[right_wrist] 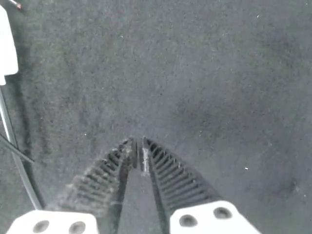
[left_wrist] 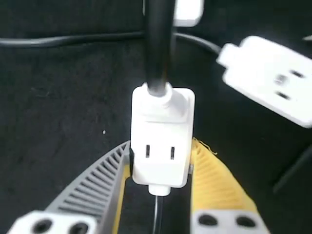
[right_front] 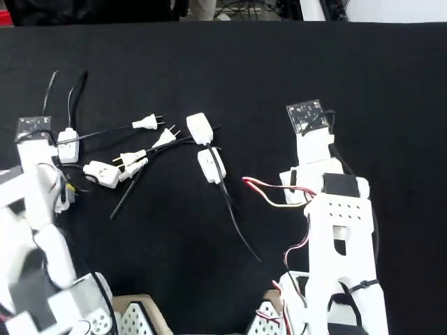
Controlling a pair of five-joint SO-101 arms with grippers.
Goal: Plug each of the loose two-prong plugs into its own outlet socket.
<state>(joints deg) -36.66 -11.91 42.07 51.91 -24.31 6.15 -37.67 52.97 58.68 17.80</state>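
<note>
My left gripper [left_wrist: 161, 146] has its fingers pinching an outlet socket [left_wrist: 163, 122] at lower centre, so I'd hold it level while the right gripper [right_wrist: 138, 152], fingers pressed together, opens for 1 loose plug [right_front: 147, 123] upper left.

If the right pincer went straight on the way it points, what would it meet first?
Probably just the bare black table cover: the way ahead of the shut right pincer looks free, though depth is unclear.

Black cord [left_wrist: 158, 44] of the outlet socket [left_wrist: 162, 146] runs, blurred, off the edge.
</note>
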